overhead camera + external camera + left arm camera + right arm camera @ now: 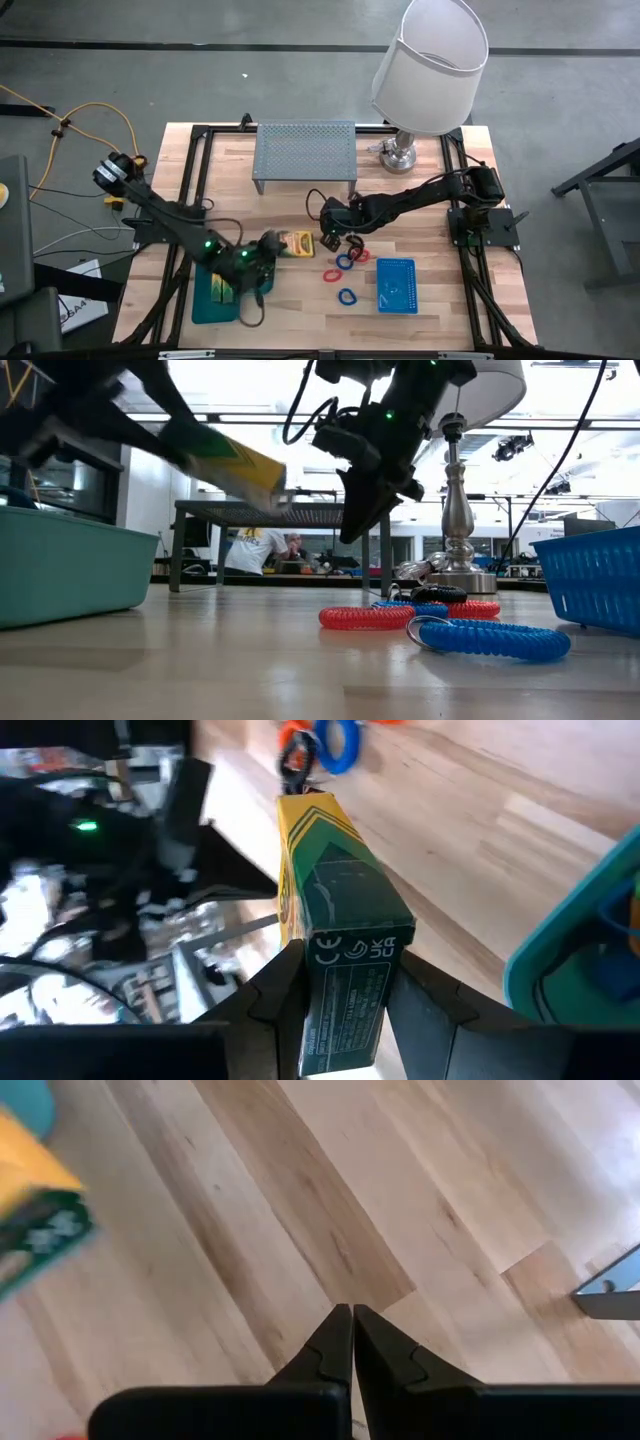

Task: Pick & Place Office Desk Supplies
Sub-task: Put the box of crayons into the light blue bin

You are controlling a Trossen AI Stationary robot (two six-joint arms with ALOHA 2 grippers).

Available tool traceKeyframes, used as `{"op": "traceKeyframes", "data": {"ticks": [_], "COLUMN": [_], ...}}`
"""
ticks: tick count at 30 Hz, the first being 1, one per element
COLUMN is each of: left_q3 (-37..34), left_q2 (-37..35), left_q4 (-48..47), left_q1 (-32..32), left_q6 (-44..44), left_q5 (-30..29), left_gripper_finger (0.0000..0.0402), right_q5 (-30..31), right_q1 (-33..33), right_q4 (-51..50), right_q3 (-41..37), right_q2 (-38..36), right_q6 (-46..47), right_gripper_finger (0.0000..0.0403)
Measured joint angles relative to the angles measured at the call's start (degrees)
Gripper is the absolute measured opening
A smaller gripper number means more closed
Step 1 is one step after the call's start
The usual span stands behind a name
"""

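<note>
Crayon box (296, 243) sits at table centre-left, lifted off the wood, clamped at one end between the left gripper's (345, 990) fingers (275, 990); jaws part-open, set to the box's width.

Containers: teal tray (203, 305) at 7 o'clock of the crayon box, near the front edge, holds yellow-green blocks (220, 290). Blue mesh basket (397, 285) at 4 o'clock; contents not discernible.

Loose items: band loops lie on bare wood between box and basket. Red loop (329, 274) and blue loop (345, 262) at 4 o'clock of the box, second blue loop (346, 296) nearer the front, black loop (438, 594) behind the blue ones in the low view.

Surroundings: grey perforated riser (305, 155) at 12 o'clock, lamp (428, 65) at 1 o'clock.

Right gripper (351, 1342) hangs over bare wood at 3 o'clock of the crayon box, fingers pressed together, holding nothing.
</note>
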Motion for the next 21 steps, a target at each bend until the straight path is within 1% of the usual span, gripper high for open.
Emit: {"op": "traceKeyframes", "data": {"ticks": [3,6,9,13,21], "left_q3": [0.0,0.0,0.0,0.1,2.4], "left_q2": [0.0,0.0,0.0,0.0,-1.5], "left_q4": [0.0,0.1,0.1,0.0,0.1], "left_q1": [-3.5,-6.4,-8.4,-10.0,-11.0], "left_q6": [-3.8,-7.2,-10.6,-14.9,-23.8], "left_q5": [-5.9,-8.8,-9.6,-11.2,-9.8], "left_gripper_finger": [0.0113,0.0113,0.0113,0.0113,0.0113], "right_q5": [-1.7,-3.9,-5.3,-5.5,-5.7], "right_q1": [0.0,0.0,0.0,0.0,0.0], "right_q4": [1.2,3.6,5.8,8.7,12.1], "right_q3": [0.0,0.0,0.0,0.0,0.0], "right_q2": [0.0,0.0,0.0,0.0,0.0], "right_q6": [0.4,0.1,0.0,0.0,0.0], "right_gripper_finger": [0.0002,0.0002,0.0002,0.0002,0.0002]}}
